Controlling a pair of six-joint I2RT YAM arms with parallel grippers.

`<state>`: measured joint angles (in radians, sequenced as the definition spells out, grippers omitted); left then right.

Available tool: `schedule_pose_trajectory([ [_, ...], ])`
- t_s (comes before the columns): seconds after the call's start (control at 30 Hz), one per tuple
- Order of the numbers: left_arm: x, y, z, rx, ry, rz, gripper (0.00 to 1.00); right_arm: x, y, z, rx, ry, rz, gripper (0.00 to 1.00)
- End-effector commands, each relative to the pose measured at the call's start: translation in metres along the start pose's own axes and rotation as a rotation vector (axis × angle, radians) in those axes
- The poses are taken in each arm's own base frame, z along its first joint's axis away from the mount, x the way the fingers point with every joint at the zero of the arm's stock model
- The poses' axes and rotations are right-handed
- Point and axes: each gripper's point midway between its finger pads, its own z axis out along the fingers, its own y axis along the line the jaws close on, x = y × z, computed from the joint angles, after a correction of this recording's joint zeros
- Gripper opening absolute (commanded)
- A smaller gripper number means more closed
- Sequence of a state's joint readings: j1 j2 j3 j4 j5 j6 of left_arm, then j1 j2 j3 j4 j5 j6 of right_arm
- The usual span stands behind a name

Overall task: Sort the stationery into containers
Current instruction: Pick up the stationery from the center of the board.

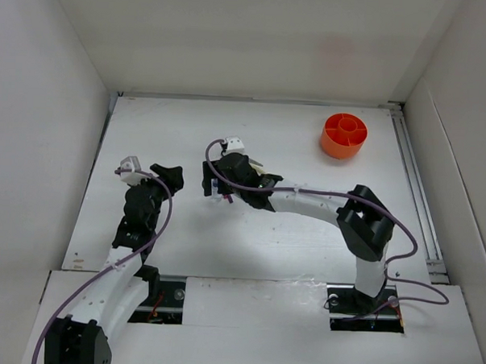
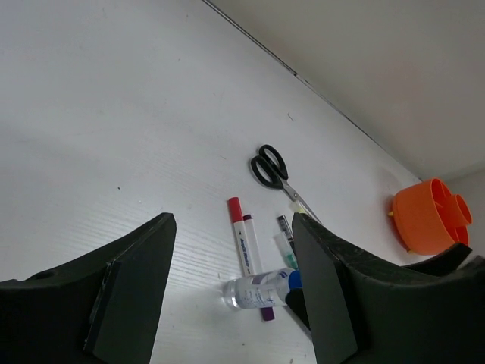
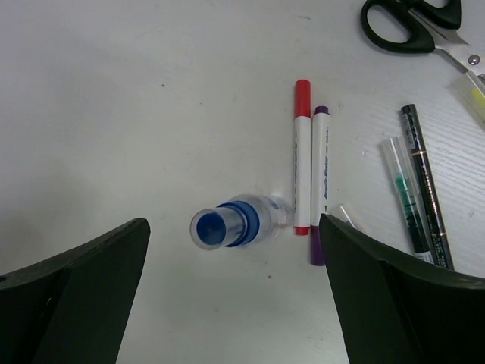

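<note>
A clear glue bottle point(image 3: 239, 222) with a blue cap stands upright on the white table, its cap end pointing at my right gripper point(image 3: 235, 303), which hovers open just above and around it. Next to the bottle lie a red marker point(image 3: 302, 155) and a purple marker point(image 3: 319, 182), then a green pen point(image 3: 402, 189), a black pen point(image 3: 424, 186) and black-handled scissors point(image 3: 402, 23). My left gripper point(image 2: 231, 303) is open and empty, a little way left of the same bottle point(image 2: 258, 291), red marker point(image 2: 241, 235) and scissors point(image 2: 270, 168). In the top view the right gripper point(image 1: 216, 183) hides the stationery.
An orange round container point(image 1: 343, 136) with compartments stands at the back right of the table, also seen as the orange container point(image 2: 430, 216) in the left wrist view. White walls enclose the table point(image 1: 189, 115) on three sides. The left gripper point(image 1: 169, 177) is close beside the right one.
</note>
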<state>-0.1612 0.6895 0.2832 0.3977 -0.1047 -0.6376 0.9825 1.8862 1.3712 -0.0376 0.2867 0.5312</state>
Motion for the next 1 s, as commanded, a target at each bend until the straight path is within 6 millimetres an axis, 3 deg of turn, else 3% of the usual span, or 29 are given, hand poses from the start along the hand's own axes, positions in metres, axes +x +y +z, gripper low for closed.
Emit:
schedule_pose_trajectory([
  [0.0, -0.024, -0.017, -0.002, 0.042, -0.067, -0.020, 0.60, -0.015, 0.000, 0.007, 0.063, -0.046, -0.035, 1.00],
  [0.13, -0.027, -0.017, -0.003, 0.039, -0.081, -0.022, 0.60, -0.007, -0.006, 0.024, 0.107, -0.030, -0.048, 0.93],
  [0.2, -0.026, -0.018, -0.003, 0.046, -0.075, -0.013, 0.60, -0.003, -0.008, 0.025, 0.117, -0.014, -0.055, 0.85],
  [0.3, -0.030, -0.018, -0.004, 0.039, -0.083, -0.013, 0.60, 0.009, -0.008, 0.031, 0.110, 0.016, -0.053, 0.68],
  [0.33, -0.030, -0.018, -0.004, 0.039, -0.083, -0.013, 0.60, 0.010, -0.006, 0.031, 0.099, 0.022, -0.044, 0.55],
  [0.4, -0.033, -0.020, -0.006, 0.047, -0.093, -0.015, 0.60, 0.013, -0.007, 0.031, 0.105, 0.031, -0.034, 0.42],
  [0.5, -0.033, -0.020, -0.006, 0.047, -0.093, -0.015, 0.60, 0.007, -0.006, 0.028, 0.109, 0.016, -0.021, 0.33],
  [0.63, -0.034, -0.024, -0.006, 0.065, -0.097, 0.001, 0.59, -0.055, 0.005, -0.001, 0.090, -0.115, 0.029, 0.31],
  [0.73, -0.029, -0.033, -0.008, 0.117, -0.070, 0.037, 0.57, -0.120, -0.018, -0.027, 0.099, -0.222, 0.100, 0.31],
  [0.77, -0.028, -0.034, -0.008, 0.124, -0.064, 0.047, 0.57, -0.143, -0.052, -0.034, 0.174, -0.265, 0.132, 0.30],
  [0.8, -0.026, -0.040, -0.009, 0.147, -0.059, 0.047, 0.57, -0.173, -0.066, -0.056, 0.187, -0.331, 0.165, 0.30],
  [0.87, -0.021, -0.047, -0.009, 0.192, -0.031, 0.060, 0.57, -0.207, -0.104, -0.079, 0.236, -0.403, 0.239, 0.30],
  [0.9, -0.022, -0.053, -0.010, 0.215, -0.027, 0.071, 0.57, -0.232, -0.152, -0.094, 0.325, -0.467, 0.282, 0.31],
  [0.97, -0.016, -0.057, -0.008, 0.241, 0.000, 0.074, 0.56, -0.250, -0.202, -0.116, 0.425, -0.528, 0.351, 0.31],
])
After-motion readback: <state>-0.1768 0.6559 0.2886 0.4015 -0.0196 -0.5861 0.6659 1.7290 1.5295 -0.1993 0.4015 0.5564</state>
